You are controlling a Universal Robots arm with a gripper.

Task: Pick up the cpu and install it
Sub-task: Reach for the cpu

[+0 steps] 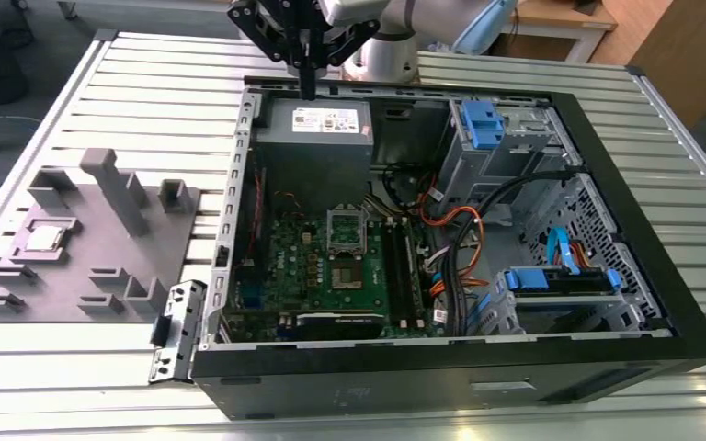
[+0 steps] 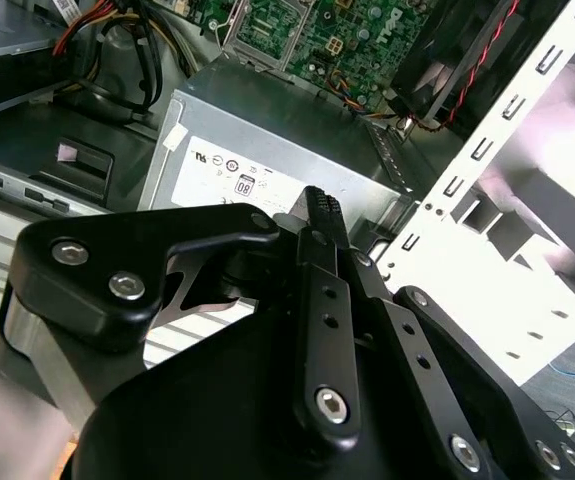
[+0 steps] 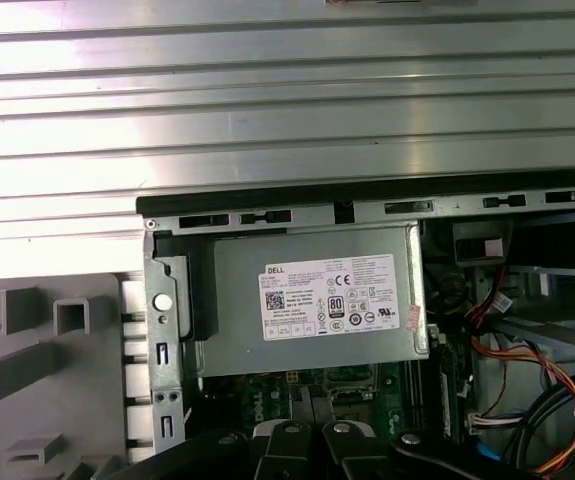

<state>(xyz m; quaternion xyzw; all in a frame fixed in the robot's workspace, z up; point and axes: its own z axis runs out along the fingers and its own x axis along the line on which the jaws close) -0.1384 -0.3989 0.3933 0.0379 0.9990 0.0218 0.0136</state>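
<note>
Ribbed metal tabletop [image 1: 132, 83] has the open PC case [image 1: 451, 377] on it, grey holder block [image 1: 108, 257] just beside, exterior view's left.

One computer case [image 1: 451, 367] on one slatted table [image 1: 144, 73] holds one power supply [image 1: 316, 124] and one green board [image 1: 328, 257]. One grey fixture [image 1: 96, 248] at the table's edge carries one cpu [image 1: 44, 237].

We take this for a robotics lab. An open computer case [image 1: 451, 378] and grey parts fixture [image 1: 96, 241] sit on a slatted aluminium worktop [image 1: 71, 397].
</note>
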